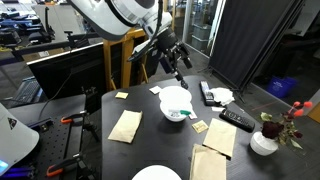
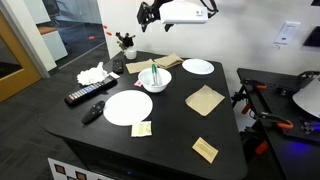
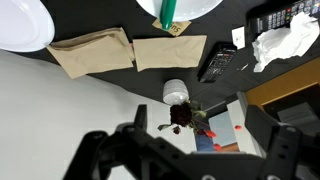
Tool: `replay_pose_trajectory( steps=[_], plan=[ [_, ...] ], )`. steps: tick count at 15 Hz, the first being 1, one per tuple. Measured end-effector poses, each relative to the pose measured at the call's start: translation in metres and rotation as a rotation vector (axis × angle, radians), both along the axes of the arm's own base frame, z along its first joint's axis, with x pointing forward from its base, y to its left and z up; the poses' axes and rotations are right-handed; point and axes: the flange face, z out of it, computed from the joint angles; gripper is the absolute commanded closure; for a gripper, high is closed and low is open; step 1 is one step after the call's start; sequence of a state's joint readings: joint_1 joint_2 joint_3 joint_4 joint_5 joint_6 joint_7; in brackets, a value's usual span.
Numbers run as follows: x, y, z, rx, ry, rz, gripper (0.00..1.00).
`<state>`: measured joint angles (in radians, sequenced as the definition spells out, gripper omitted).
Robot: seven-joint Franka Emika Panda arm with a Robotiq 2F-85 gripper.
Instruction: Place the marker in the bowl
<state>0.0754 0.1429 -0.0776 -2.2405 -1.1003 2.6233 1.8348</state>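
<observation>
The white bowl stands mid-table and shows in both exterior views. The marker, white with green ends, leans inside it, and its green end rests on the rim. In the wrist view the bowl sits at the top edge with the marker's green end in it. My gripper hangs well above the bowl, open and empty. It also shows in the exterior view from the far side. Its dark fingers frame the bottom of the wrist view.
A flat white plate and a second plate lie on the black table. A black remote, crumpled tissue, brown napkins and a small flower vase stand around the bowl.
</observation>
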Motion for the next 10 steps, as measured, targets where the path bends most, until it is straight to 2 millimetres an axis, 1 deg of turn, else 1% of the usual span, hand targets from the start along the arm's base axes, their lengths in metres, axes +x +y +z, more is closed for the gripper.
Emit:
replay_pose_trajectory(
  steps=[3, 5, 10],
  plan=[
    [-0.008, 0.000, 0.015, 0.006, -0.009, 0.006, 0.00],
    [-0.014, 0.000, 0.022, 0.007, -0.011, 0.013, 0.00],
    [-0.018, 0.000, 0.023, 0.007, -0.009, 0.014, 0.00]
  ],
)
